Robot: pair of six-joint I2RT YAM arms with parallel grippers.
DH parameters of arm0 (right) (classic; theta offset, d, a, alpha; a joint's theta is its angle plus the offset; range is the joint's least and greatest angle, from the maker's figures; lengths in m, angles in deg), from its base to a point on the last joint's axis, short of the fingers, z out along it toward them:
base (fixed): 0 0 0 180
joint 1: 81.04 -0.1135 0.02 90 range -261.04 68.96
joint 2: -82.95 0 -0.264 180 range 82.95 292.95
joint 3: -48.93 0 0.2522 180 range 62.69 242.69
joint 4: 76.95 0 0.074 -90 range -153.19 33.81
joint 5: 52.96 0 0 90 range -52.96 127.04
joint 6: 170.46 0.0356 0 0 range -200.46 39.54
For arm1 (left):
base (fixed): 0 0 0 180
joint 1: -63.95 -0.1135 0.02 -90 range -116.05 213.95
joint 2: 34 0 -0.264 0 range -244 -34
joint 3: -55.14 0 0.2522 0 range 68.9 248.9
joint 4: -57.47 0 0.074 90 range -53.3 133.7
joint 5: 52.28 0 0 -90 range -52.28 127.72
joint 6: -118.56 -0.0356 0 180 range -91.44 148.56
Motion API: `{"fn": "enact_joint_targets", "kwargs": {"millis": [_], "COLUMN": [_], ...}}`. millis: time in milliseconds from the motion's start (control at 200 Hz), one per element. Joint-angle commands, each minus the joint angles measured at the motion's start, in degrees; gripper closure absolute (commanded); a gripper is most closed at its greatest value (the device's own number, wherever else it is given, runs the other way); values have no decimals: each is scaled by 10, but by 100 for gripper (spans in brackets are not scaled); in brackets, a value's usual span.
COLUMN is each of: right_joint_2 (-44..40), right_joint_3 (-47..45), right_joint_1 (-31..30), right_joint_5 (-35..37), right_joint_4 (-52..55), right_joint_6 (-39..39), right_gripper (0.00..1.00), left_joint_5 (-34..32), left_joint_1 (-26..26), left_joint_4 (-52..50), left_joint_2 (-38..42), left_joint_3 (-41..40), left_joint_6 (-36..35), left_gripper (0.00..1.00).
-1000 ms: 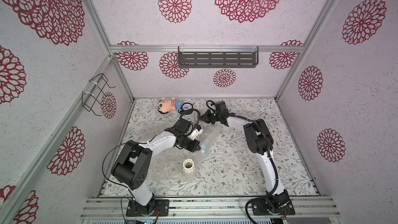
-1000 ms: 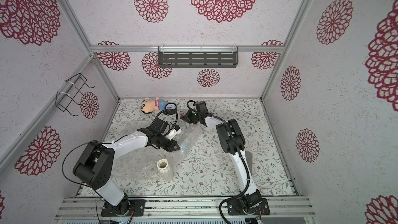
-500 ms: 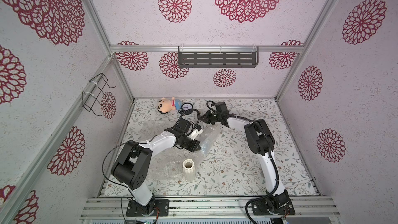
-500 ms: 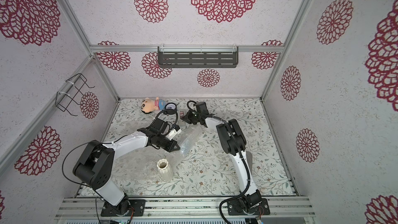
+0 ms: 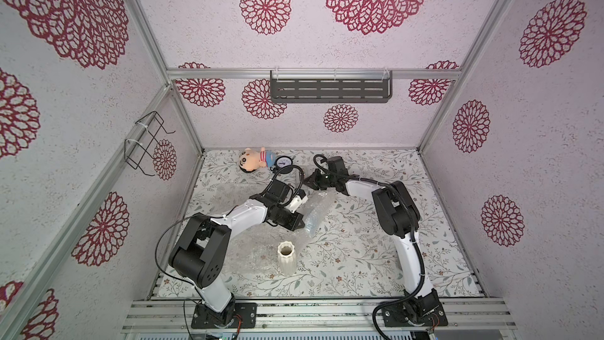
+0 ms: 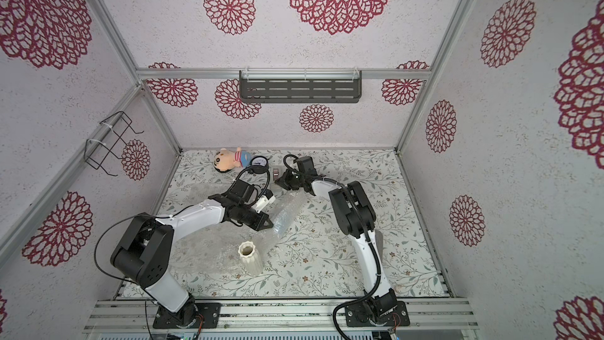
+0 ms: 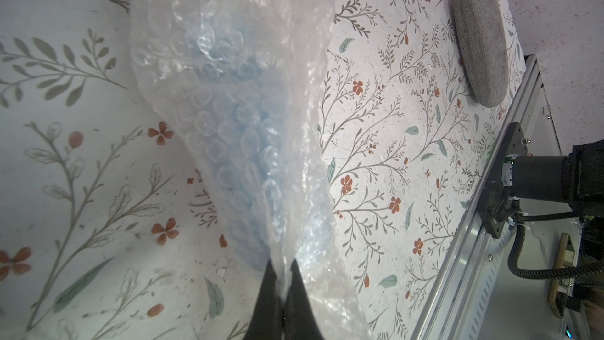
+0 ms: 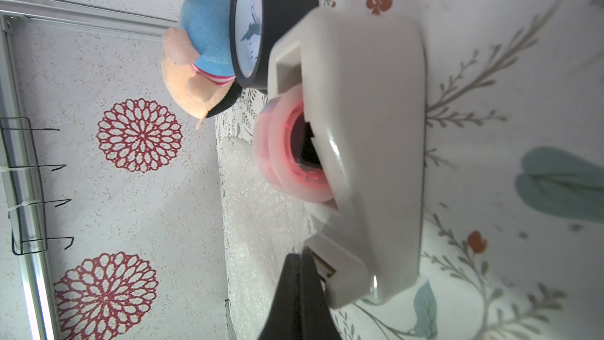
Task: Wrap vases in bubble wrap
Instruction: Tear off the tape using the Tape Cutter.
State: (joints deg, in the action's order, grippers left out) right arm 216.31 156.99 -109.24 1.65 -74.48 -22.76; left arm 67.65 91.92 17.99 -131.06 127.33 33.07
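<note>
**Blue vase rolled in wrap, cream vase upright**

The table [image 5: 376, 256] with its flowered cover stands between walls with red rosettes. Near the middle lies a roll of bubble wrap [image 5: 315, 212], and the light blue vase [image 7: 235, 145] shows through it as a blue tint. The left hand [image 7: 283, 289] is closed on one end of this roll, with plastic pinched between its fingers. The right hand [image 8: 299, 266] is fully closed, just beside the cutter end of the tape dispenser [image 8: 359, 125]. Whether it holds tape, I cannot tell. The cream vase [image 5: 286, 256] stands upright on a flat second sheet [image 5: 248, 253] near the front.
</note>
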Motion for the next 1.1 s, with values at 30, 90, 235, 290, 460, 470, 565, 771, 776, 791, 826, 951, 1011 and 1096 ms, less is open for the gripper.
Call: {"fn": "enact_joint_targets", "kwargs": {"millis": [30, 90, 235, 290, 460, 470, 565, 771, 776, 791, 826, 951, 1011, 1096], "right_joint_2": [-68, -76, -88, -90, -84, -84, -81, -63, -63, -62, -59, -47, -40, -31], "right_joint_3": [-18, -26, -49, -54, -66, -68, -80, -74, -74, -74, -76, -70, -68, -65], "right_joint_1": [-13, -14, -17, -19, -22, -23, -25, -28, -29, -29, -29, -31, -31, -31], "right_joint_5": [-27, -27, -19, -16, -12, -12, 0, 0, 0, 1, 3, 7, 13, 26], "right_joint_4": [7, 5, 1, 4, 5, 3, 8, 23, 24, 25, 25, 38, 46, 58], "right_joint_6": [-2, -2, -2, -3, -5, -5, -12, -24, -24, -25, -26, -37, -42, -53], "right_gripper": [100, 100, 100, 100, 100, 100, 100, 100, 100, 100, 100, 100, 100, 100], "left_joint_5": [12, 12, 14, 14, 19, 19, 21, 24, 24, 24, 23, 22, 23, 23], "left_joint_1": [-5, -6, -7, -7, -7, -7, -7, -7, -7, -7, -7, -6, -7, -7], "left_joint_4": [16, 17, 17, 17, 18, 18, 17, 15, 15, 15, 15, 16, 16, 16], "left_joint_2": [16, 17, 16, 17, 16, 16, 14, 10, 10, 10, 9, 10, 9, 9], "left_joint_3": [-7, -6, -6, -7, -7, -7, -7, -3, -4, -4, -4, -5, -4, -3], "left_joint_6": [-7, -8, -7, -7, -8, -7, -7, -9, -8, -9, -9, -8, -8, -8], "left_gripper": [100, 100, 100, 100, 100, 100, 100, 100, 100, 100, 100, 100, 100, 100]}}
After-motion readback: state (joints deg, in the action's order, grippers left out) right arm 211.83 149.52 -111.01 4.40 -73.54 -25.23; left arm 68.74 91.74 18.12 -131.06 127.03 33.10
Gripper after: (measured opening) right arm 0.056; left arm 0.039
